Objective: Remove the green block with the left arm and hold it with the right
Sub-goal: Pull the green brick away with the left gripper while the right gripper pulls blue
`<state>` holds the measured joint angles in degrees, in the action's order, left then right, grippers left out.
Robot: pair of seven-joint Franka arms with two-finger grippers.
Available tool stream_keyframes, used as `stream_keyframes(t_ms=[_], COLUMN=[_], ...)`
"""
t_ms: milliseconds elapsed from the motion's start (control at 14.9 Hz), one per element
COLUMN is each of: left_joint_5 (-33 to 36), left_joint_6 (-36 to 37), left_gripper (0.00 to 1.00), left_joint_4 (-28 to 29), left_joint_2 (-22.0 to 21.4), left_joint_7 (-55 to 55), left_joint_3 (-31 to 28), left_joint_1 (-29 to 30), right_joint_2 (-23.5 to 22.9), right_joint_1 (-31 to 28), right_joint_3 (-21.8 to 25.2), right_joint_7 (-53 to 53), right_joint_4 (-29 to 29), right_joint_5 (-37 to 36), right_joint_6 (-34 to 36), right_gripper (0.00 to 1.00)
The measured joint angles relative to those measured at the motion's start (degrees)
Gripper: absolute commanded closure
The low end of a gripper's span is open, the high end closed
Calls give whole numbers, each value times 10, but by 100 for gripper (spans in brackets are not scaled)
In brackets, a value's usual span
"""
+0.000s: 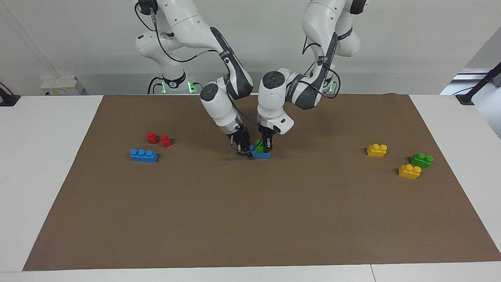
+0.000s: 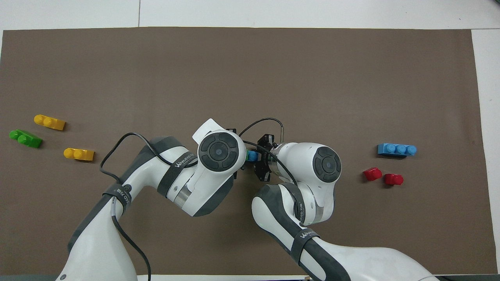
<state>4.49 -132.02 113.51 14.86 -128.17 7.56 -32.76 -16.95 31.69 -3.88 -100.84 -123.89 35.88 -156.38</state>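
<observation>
A small green block (image 1: 258,147) sits on top of a long blue brick (image 1: 262,155) in the middle of the brown mat. My left gripper (image 1: 263,148) comes down from above and is shut on the green block. My right gripper (image 1: 245,152) is tilted and shut on the end of the blue brick toward the right arm's end of the table, and the brick rests on the mat. In the overhead view both hands cover the stack, and only a bit of the blue brick (image 2: 252,156) shows between them.
A long blue three-stud brick (image 1: 144,155) and two red pieces (image 1: 158,139) lie toward the right arm's end. Two yellow bricks (image 1: 377,150) (image 1: 409,171) and another green brick (image 1: 421,159) lie toward the left arm's end.
</observation>
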Motion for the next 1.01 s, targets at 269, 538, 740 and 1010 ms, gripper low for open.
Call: stream_keyframes(t_ms=[269,538,740,1010], left_joint_5=[0,0,0,1], left_joint_6=[2,23,56,77], left_gripper=[100,100,100,100], left_joint_4=[0,-3,-3,-3], left_joint_2=[-6,-40,-68,-82], left_joint_7=[0,0,10,53], left_joint_3=[-1,-5,-11,-15], left_joint_1=[0,2,4,41], right_joint_2=[0,0,0,8], right_joint_1=[0,0,0,-30], right_joint_3=[0,-1,0,3], right_joint_7=[0,1,6,48], right_joint_4=[2,0,0,24], right_joint_5=[0,0,0,0], right_joint_6=[-2,-3,-3,31], right_gripper=[100,100,100,100])
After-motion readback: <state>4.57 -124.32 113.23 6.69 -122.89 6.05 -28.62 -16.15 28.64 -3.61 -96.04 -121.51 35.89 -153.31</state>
